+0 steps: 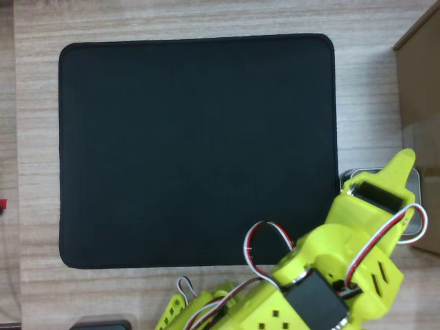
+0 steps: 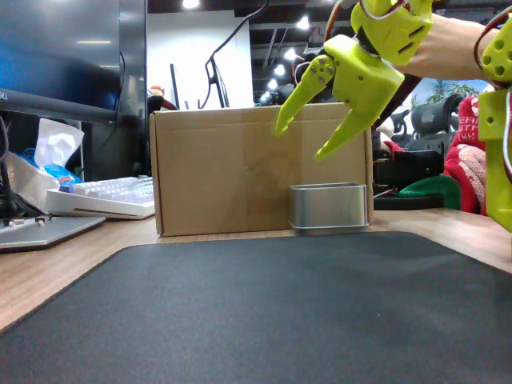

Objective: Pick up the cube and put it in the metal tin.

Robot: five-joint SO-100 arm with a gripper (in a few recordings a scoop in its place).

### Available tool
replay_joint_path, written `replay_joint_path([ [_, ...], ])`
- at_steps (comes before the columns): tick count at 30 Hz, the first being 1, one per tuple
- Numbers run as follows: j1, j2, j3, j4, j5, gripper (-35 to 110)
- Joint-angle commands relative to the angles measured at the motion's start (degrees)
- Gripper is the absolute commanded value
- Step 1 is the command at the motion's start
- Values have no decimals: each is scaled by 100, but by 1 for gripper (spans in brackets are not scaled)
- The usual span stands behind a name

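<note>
- From my remote seat, the fixed view shows the yellow-green gripper (image 2: pixel 318 142) hanging in the air above the metal tin (image 2: pixel 329 206), its two pointed fingers (image 2: pixel 293 110) partly open with nothing between them.
- The metal tin sits on the wooden table (image 2: pixel 48 268), just in front of the brown cardboard box (image 2: pixel 216 168) and just beyond the far edge of the black mat (image 2: pixel 264 320).
- In the overhead view the arm (image 1: pixel 344 261) reaches in from the bottom edge toward the right and covers most of the tin (image 1: pixel 414 180) (I see little more than a sliver of silver rim past the mat's right side).
- I can't make out the cube in either view; it may lie inside the tin, but the wall hides the interior from the side and the arm hides it from above.
- At the left of the fixed view sit a keyboard (image 2: pixel 104 196) and a monitor (image 2: pixel 64 60).
</note>
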Motion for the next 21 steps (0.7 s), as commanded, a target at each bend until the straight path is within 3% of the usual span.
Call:
replay_joint_path([
  [1, -79, 281, -44, 26, 97, 25],
  [10, -1195, 1450, -712, 1037, 1028, 25],
  [21, -2751, 2540, -844, 1160, 2276, 21],
])
